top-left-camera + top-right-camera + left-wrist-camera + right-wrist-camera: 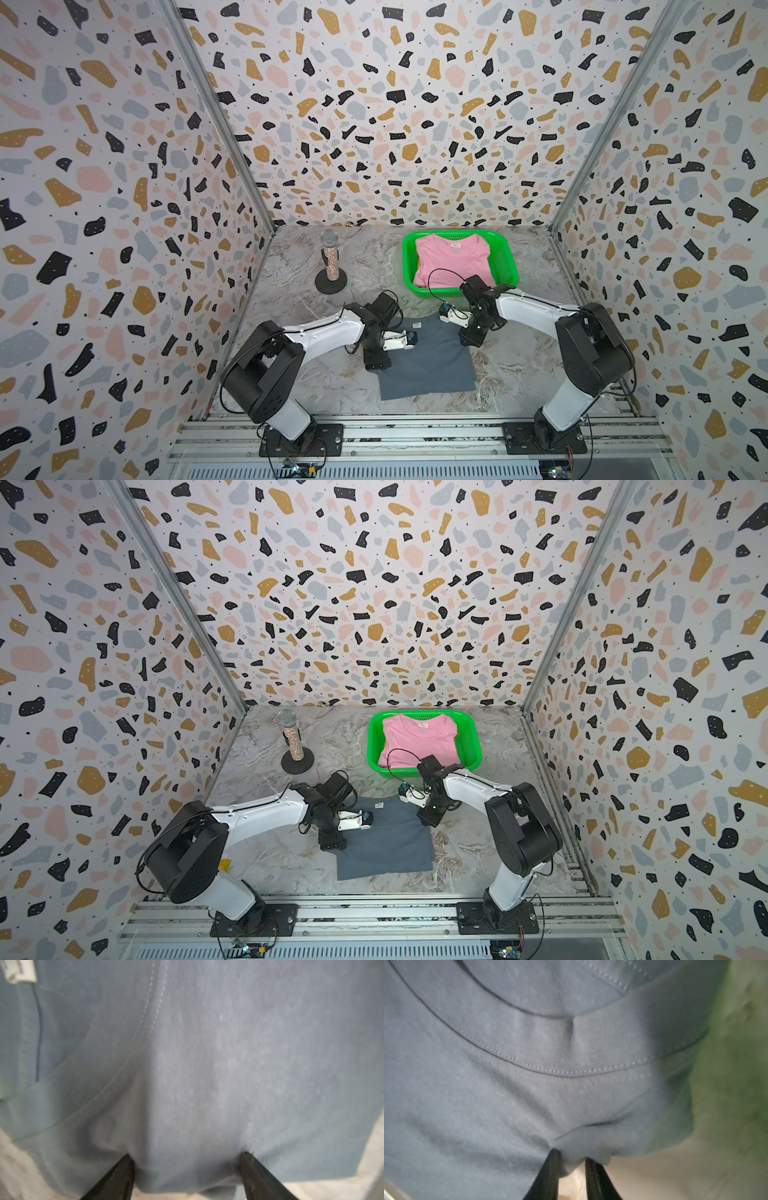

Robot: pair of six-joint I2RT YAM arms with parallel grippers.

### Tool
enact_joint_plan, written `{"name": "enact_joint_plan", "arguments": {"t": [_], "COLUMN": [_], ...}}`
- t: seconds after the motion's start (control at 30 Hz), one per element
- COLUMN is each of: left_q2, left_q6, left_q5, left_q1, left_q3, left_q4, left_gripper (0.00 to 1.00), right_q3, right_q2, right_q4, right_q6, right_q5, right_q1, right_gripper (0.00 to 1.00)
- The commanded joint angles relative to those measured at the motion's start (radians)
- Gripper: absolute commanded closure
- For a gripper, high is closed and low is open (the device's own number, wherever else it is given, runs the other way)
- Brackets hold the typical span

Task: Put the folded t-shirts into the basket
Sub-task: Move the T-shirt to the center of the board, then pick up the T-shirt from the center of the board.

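Of two tools, the left tool (187,1159) stands wide open astride the edge of the grey-blue t-shirt (428,361), and the right tool (570,1157) stands part open at its edge. The wrist views show this best. Both top views show that shirt flat on the surface (511,374), lower centre, and one pink t-shirt (451,259) inside the single basket (505,259) above it.

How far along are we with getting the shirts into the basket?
Done: the pink t-shirt lies in the basket, on top; what lies beneath it I cannot tell. In hand: the grey-blue t-shirt lies on the table, with the right claw part open at one edge and the left claw open astride another. Left: probably close both claws, lift, and carry it into the basket.
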Motion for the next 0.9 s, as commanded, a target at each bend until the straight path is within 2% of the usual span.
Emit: {"name": "enact_joint_plan", "arguments": {"t": [0.0, 0.07, 0.17, 0.23, 0.33, 0.5, 0.73, 0.87], "left_q2": [-0.059, -0.086, -0.125, -0.139, -0.124, -0.006, 0.135, 0.198], "left_q6": [-0.079, -0.112, -0.166, -0.208, -0.283, -0.329, -0.374, -0.395], "left_q5": [0.023, -0.005, -0.004, 0.029, 0.089, 0.203, 0.235, 0.261], "left_q1": [-0.012, -0.008, 0.029, 0.084, 0.183, 0.261, 0.263, 0.262], "left_q3": [-0.001, 0.012, 0.034, 0.049, 0.073, 0.148, 0.228, 0.259], "left_q4": [-0.049, -0.037, -0.02, -0.017, -0.023, -0.088, -0.107, -0.114], "left_gripper": [0.18, 0.16, 0.15, 0.14, 0.13, 0.13, 0.14, 0.16], "right_q3": [-0.016, 0.006, 0.054, 0.081, 0.129, 0.181, 0.169, 0.159], "right_q2": [-0.069, -0.097, -0.119, -0.114, -0.067, 0.015, 0.07, 0.094], "right_q4": [-0.08, -0.081, -0.08, -0.081, -0.079, -0.08, -0.069, -0.072], "right_q6": [-0.025, -0.027, -0.018, -0.012, 0.02, 0.042, 0.053, 0.055], "right_q5": [0.016, -0.015, -0.094, -0.131, -0.151, -0.163, -0.138, -0.167], "right_q1": [-0.01, -0.019, -0.038, -0.049, -0.075, -0.088, -0.088, -0.088], "right_gripper": [0.69, 0.62, 0.45, 0.35, 0.26, 0.21, 0.2, 0.22]}}
